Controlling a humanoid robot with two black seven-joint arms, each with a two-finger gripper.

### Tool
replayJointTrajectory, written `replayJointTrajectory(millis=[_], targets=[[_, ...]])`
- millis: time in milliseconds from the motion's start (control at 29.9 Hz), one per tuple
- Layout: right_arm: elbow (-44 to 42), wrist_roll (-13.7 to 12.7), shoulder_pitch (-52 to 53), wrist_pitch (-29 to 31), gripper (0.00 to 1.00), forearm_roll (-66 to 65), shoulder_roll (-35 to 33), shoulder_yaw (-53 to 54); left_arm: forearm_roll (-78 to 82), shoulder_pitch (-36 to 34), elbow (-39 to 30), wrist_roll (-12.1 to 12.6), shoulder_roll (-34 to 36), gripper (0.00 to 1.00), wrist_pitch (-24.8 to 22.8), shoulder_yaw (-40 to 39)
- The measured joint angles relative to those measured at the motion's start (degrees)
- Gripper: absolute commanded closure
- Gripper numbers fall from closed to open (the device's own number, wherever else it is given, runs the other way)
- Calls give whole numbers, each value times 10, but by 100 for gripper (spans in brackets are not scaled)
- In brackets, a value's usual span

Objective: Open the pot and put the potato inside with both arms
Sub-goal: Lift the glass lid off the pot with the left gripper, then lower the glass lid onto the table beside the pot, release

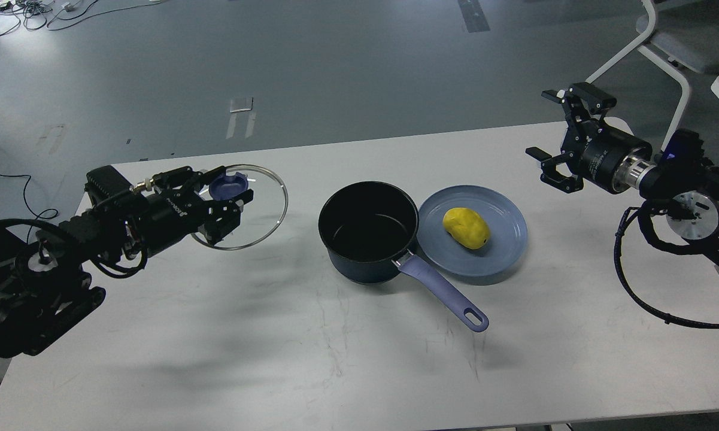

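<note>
The dark navy pot (368, 230) stands open at the table's middle, its lavender handle (446, 293) pointing to the front right. The yellow potato (466, 228) lies on a flat blue plate (503, 239) just right of the pot. My left gripper (227, 190) is shut on the blue knob of the glass lid (257, 209) and holds it above the table, well left of the pot. My right gripper (548, 134) is open and empty, raised over the table's far right edge, right of the plate.
The white table (347, 353) carries only the pot and plate. A white chair frame (664, 54) stands behind the right arm. Loose cables lie on the grey floor at the far left.
</note>
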Motion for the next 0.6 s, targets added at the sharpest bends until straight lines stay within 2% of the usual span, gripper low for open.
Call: replayJointTrajectory(millis=[267,602], targets=[[0,0,0,0,0,0,-2,-1,-5,57,7,0,-6,64,34,1],[2,0,-1,0,0,0,-13,-2,-19,93,64,0,-67,62,69,1]])
